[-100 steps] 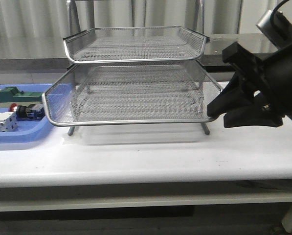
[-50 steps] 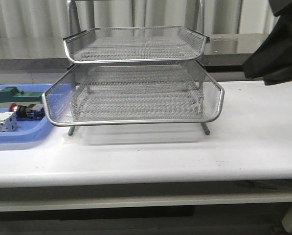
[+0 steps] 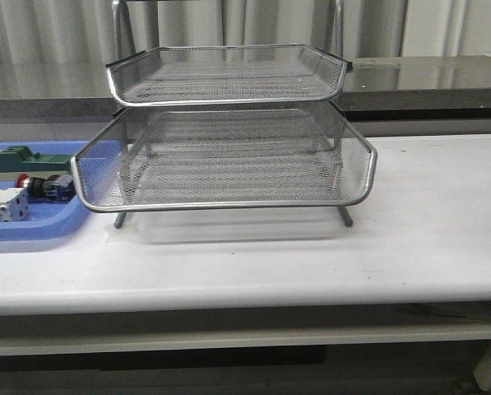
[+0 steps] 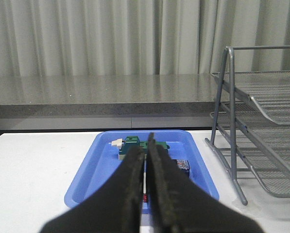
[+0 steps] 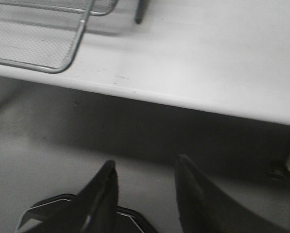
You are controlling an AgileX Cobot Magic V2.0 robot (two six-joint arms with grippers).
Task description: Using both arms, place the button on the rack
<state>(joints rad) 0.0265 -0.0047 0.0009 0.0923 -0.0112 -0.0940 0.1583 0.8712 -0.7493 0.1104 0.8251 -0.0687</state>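
Two tools are mine, and neither holds anything: my left tool has its fingers pressed together, empty, aimed over the blue tray, while my right tool hangs with fingers spread and empty, off the front edge of the worktop, past the rack's near corner and looking down at the floor. A second ago my right arm filled the space to the right of the rack in the front view; half a second ago only a dark edge of it showed there; now it has gone from that view altogether. I judge this to mean the right side has backed off from the rack's pulled-out bottom tier and the pick-up falls to my left arm, not yet begun. The button lies on its side in the blue tray, left of the rack, between a green block and a white block. Its long axis runs roughly across the worktop, red head pointing away from the rack, blue-black rear block toward it.
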